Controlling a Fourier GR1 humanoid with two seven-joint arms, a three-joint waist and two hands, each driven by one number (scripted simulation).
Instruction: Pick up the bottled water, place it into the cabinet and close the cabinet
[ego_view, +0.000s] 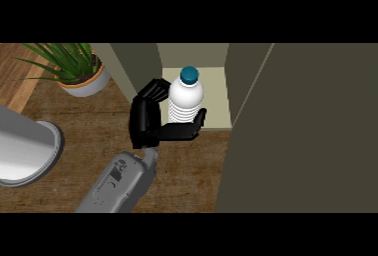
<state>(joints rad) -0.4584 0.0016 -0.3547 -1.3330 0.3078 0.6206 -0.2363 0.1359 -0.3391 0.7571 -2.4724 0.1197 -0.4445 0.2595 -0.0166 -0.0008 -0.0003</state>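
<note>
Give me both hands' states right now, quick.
Left hand: shut on the bottle, at the open cabinet.
Right hand: not in view.

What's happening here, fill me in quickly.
One of the robot's hands has its fingers and thumb curled around a bottled water with a teal cap, holding it upright at the opening of the cabinet, over the pale shelf. The cabinet door stands open at the right. The hand is the left one. A potted plant sits on the wooden counter to the left, and a grey rounded object lies at the left edge.
</note>
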